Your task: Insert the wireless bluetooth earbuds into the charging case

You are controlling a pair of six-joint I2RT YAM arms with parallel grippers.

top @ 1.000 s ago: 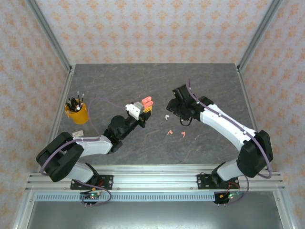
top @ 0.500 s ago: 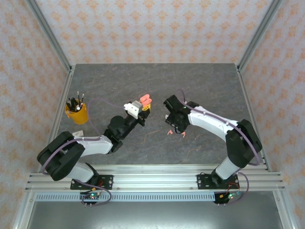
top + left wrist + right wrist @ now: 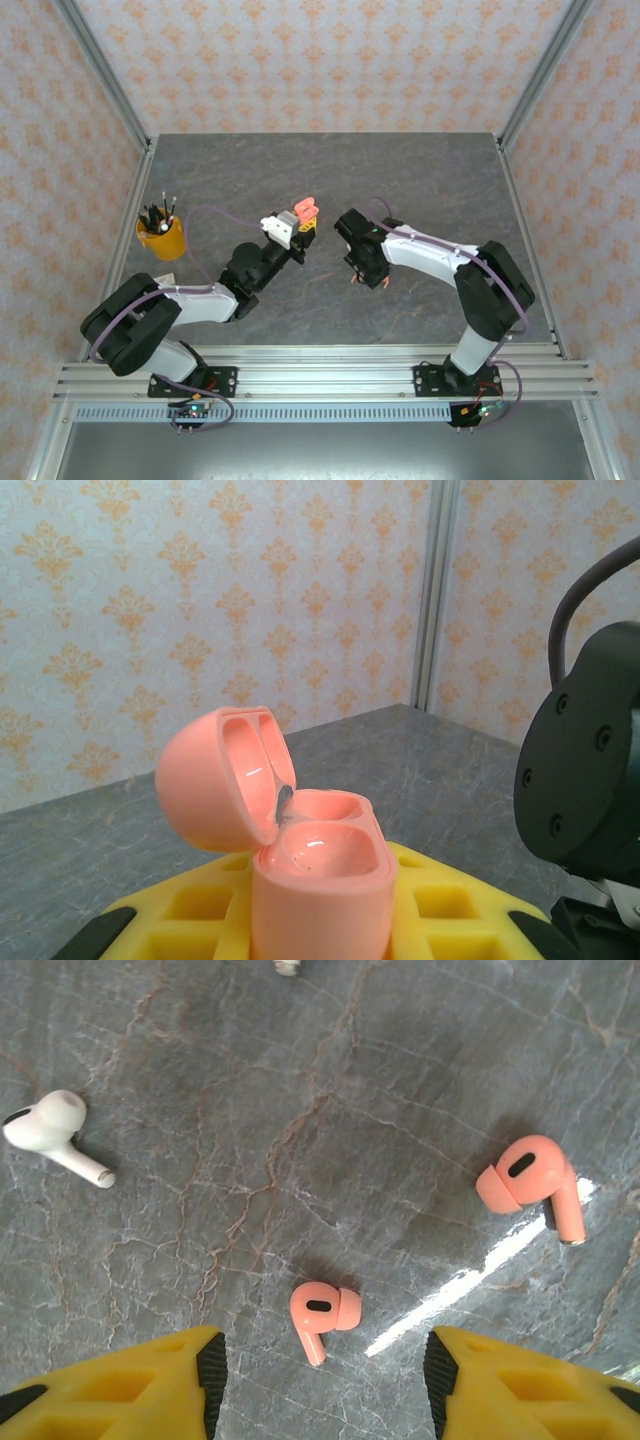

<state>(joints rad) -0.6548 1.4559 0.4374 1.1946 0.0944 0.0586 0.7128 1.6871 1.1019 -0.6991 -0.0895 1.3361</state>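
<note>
While the left end effector [image 3: 305, 222] grips the open charging case [image 3: 307, 211], the right end effector [image 3: 366, 268] hangs open over the earbuds.
From above, both meet near the middle of the bench [image 3: 440, 170], with salmon-pink earbuds [image 3: 355, 279] peeking out under the right one. Left wrist: the charging case [image 3: 320, 880], lid tipped back, stands pinched between yellow fingers [image 3: 190, 905]. Right wrist: one salmon-pink earbud [image 3: 322, 1316] lies on the bench between the spread fingertips [image 3: 120, 1380]. A second salmon-pink earbud [image 3: 530, 1182] and a white earbud [image 3: 50, 1130] lie well apart from it.

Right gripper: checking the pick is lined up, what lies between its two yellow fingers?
In the right wrist view, a salmon-pink earbud lies on the table in the gap's mouth, clear of both fingers.
</note>
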